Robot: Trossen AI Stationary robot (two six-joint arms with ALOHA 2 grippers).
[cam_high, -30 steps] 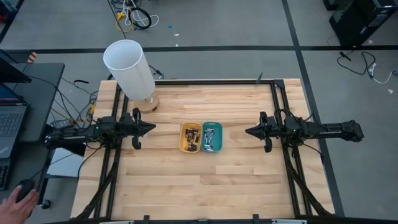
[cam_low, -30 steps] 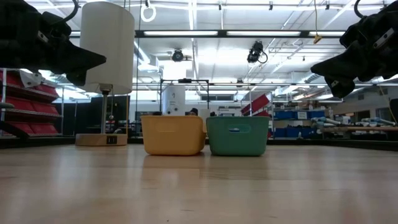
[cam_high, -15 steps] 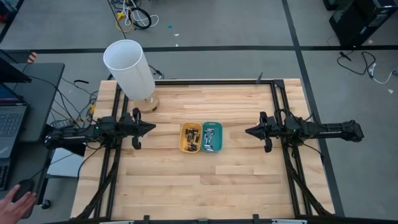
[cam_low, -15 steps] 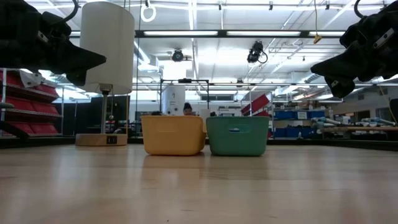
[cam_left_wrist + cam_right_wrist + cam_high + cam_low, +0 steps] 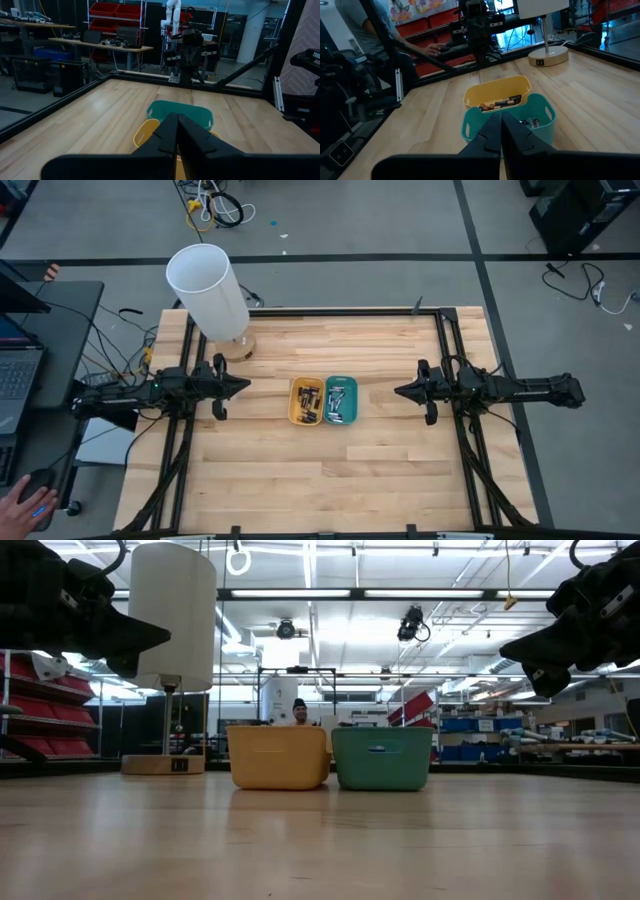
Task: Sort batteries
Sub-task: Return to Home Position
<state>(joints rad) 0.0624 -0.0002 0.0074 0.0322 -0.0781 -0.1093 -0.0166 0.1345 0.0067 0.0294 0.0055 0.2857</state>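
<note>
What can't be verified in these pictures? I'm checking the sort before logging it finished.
High view: batteries in the yellow tray and teal tray are too small to count or type.
Low view: tray walls hide all contents.
Left wrist view: the shut left gripper covers most of the yellow tray.
Right wrist view: the shut right gripper blocks part of the teal tray's inside.

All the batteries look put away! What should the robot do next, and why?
Probably just park and finish. The batteries lie in the yellow tray and the teal tray, none shows loose on the table, and the left hand and right hand sit at the table's sides, shut and empty.
</note>
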